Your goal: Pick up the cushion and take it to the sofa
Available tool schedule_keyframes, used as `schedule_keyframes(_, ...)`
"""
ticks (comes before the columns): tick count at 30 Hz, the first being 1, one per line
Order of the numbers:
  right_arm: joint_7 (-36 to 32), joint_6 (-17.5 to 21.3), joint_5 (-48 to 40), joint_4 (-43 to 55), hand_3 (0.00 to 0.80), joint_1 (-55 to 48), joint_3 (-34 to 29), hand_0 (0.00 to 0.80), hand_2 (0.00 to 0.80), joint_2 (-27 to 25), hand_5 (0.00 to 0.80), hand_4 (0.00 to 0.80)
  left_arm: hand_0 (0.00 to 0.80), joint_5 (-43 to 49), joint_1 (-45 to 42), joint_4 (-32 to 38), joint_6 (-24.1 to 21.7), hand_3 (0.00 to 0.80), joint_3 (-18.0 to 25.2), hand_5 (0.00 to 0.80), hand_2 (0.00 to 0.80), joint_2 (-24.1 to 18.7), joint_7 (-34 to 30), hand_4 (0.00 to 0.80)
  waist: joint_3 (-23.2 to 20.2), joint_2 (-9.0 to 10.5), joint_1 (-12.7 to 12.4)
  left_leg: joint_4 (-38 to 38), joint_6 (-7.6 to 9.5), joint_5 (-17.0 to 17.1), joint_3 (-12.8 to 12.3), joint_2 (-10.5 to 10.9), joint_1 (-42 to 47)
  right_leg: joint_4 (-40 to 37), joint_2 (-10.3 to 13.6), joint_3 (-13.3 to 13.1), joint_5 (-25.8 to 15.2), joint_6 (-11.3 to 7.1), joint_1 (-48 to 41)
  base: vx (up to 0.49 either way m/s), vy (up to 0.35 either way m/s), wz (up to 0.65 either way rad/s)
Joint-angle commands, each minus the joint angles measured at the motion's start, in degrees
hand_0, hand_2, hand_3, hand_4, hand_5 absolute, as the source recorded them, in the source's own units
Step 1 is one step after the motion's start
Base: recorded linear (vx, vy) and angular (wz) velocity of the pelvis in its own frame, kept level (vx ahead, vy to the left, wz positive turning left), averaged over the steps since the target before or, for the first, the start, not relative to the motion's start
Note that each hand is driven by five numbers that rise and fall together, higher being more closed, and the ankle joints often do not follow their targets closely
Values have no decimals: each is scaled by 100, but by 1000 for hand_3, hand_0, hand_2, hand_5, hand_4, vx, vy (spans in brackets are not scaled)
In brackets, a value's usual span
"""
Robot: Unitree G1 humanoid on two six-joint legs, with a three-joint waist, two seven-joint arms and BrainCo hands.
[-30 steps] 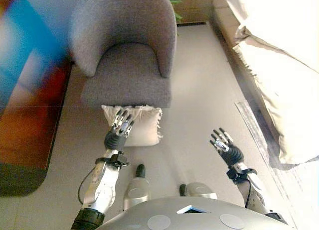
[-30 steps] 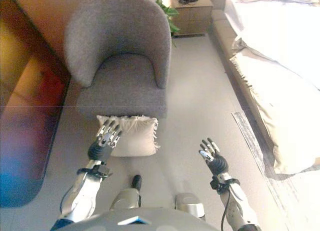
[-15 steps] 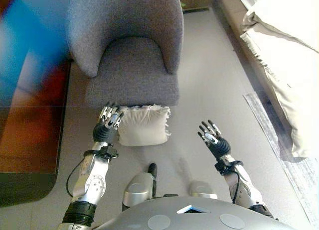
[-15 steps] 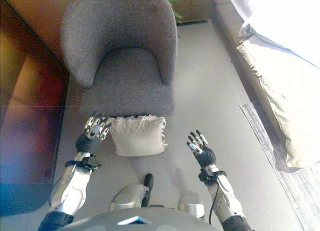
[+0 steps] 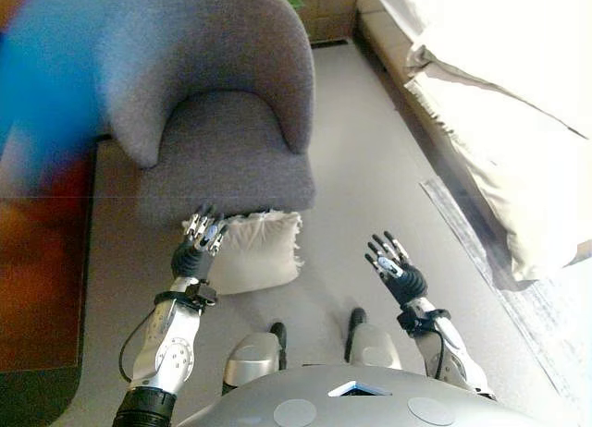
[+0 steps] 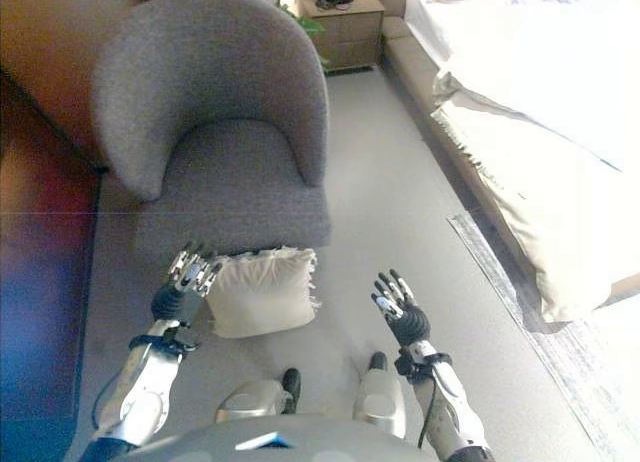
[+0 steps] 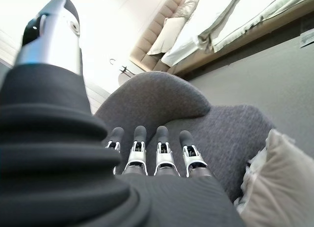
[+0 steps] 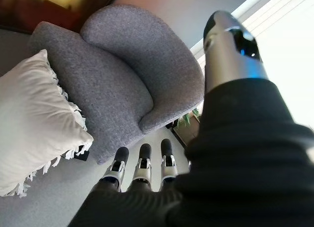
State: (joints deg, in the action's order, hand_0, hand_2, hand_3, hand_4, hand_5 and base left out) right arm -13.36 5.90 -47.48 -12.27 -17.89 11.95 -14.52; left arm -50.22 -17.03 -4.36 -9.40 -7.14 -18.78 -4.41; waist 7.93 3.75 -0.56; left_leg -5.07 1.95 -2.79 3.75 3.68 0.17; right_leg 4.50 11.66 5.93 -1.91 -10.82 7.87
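Cream cushion (image 6: 262, 291) with a fringed edge, on the floor against my view of the grey armchair (image 6: 218, 152), left hand (image 6: 181, 288) beside it, right hand (image 6: 397, 313) well apart, both spread, empty.

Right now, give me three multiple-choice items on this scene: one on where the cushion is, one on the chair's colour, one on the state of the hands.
1. Where is the cushion?
A. On the floor against the front of the armchair
B. On the armchair seat
C. On the bed

2. What colour is the armchair?
A. Red
B. Grey
C. Green

3. What are the hands doing?
A. Both clutch the cushion
B. The right hand holds the cushion alone
C. Both are open and hold nothing

Answers:
1 A: the cream cushion lies on the floor at the chair's base.
2 B: its fabric is grey all over.
3 C: the left hand is beside the cushion with its fingers straight, and the right hand is apart from it over bare floor.
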Motion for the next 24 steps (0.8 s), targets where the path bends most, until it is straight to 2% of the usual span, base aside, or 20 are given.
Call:
schedule_keyframes(1, -66, 124, -199, 277, 0, 327, 18, 0, 0, -81, 0, 0, 0, 214, -90, 516, -324, 0, 166, 0, 0, -109, -77, 0, 122, 93, 17, 28, 215, -842, -210, 400, 646, -376, -227, 318, -965, 12, 446, 260, -2, 45)
schedule_keyframes(5, -183, 74, -131, 293, 0, 120, -66, 0, 0, -43, 0, 0, 0, 241, -259, 634, -241, 0, 243, 0, 0, -61, -184, 0, 67, 66, 67, -52, 253, -996, -245, 381, 800, 76, -200, 337, -833, 87, 483, 267, -25, 23)
schedule_keyframes(7, -186, 99, -128, 242, 0, 74, -79, 0, 0, -62, 0, 0, 0, 250, -305, 646, -224, 0, 226, 0, 0, -47, -171, 0, 9, 31, 93, -87, 237, -1038, -211, 370, 834, -9, -269, 272, -708, 99, 382, 263, -85, 16)
schedule_keyframes(12, -50, 201, -209, 365, 0, 42, -72, 0, 0, -142, 0, 0, 0, 145, -309, 604, -109, 0, 188, 0, 0, -50, -306, 0, -47, -61, 228, -238, 114, -1130, -310, 175, 981, 287, -348, 211, -484, 191, 431, 260, -109, 20)
schedule_keyframes(15, 3, 180, -140, 365, 0, 10, -155, 0, 0, -175, 0, 0, 0, 80, -258, 628, -39, 0, 139, 0, 0, -31, -328, 0, -94, -112, 347, -717, 20, -1057, -362, 48, 952, 500, -416, 148, -246, 316, 455, 220, -112, 26)
schedule_keyframes(16, -18, 174, -104, 354, 0, -11, -187, 0, 0, -197, 0, 0, 0, 11, -245, 659, 12, 0, 148, 0, 0, -16, -324, 0, -112, -142, 388, -1036, -58, -914, -485, -21, 929, 552, -424, 210, -141, 393, 424, 188, -99, 12)
schedule_keyframes(17, -24, 170, -72, 363, 0, -44, -223, 0, 0, -225, 0, 0, 0, -35, -239, 654, 30, 0, 147, 0, 0, -1, -337, 0, -118, -169, 426, -1321, -156, -704, -661, -113, 868, 575, -432, 273, -58, 467, 365, 159, -116, 15)
schedule_keyframes(18, 0, 220, -30, 359, 0, -81, -256, 0, 0, -255, 0, 0, 0, -77, -210, 656, 81, 0, 123, 0, 0, 12, -348, 0, -101, -181, 455, -1867, -353, -226, -907, -331, 579, 576, -433, 339, 46, 585, 241, 128, -120, 46)
schedule_keyframes(20, 16, 322, -66, 361, 0, -87, -288, 0, 0, -387, 0, 0, 0, -134, -126, 653, 114, 0, -10, 0, 0, 61, -315, 0, 0, -138, 470, -2352, -566, 154, -1208, -845, 18, 596, -325, 397, 172, 717, 49, 87, -27, 96)
schedule_keyframes(22, -97, 319, -94, 373, 0, -81, -339, 0, 0, -486, 0, 0, 0, -132, -109, 609, -2, 0, -100, 0, 0, 115, -321, 0, 85, -157, 486, -2044, -645, 328, -1197, -1184, 11, 687, -227, 391, 256, 735, -7, 82, 159, 47)
schedule_keyframes(23, -165, 287, -92, 393, 0, -81, -359, 0, 0, -545, 0, 0, 0, -133, -150, 593, -96, 0, -145, 0, 0, 140, -329, 0, 113, -182, 507, -1650, -681, 494, -1168, -1414, 141, 737, -202, 321, 303, 718, -22, 101, 229, -35)
schedule_keyframes(24, -171, 270, -103, 429, 0, -87, -355, 0, 0, -587, 0, 0, 0, -144, -172, 604, -134, 0, -168, 0, 0, 139, -325, 0, 114, -208, 515, -1332, -708, 646, -1107, -1559, 209, 771, -193, 250, 347, 701, -24, 118, 279, -48)
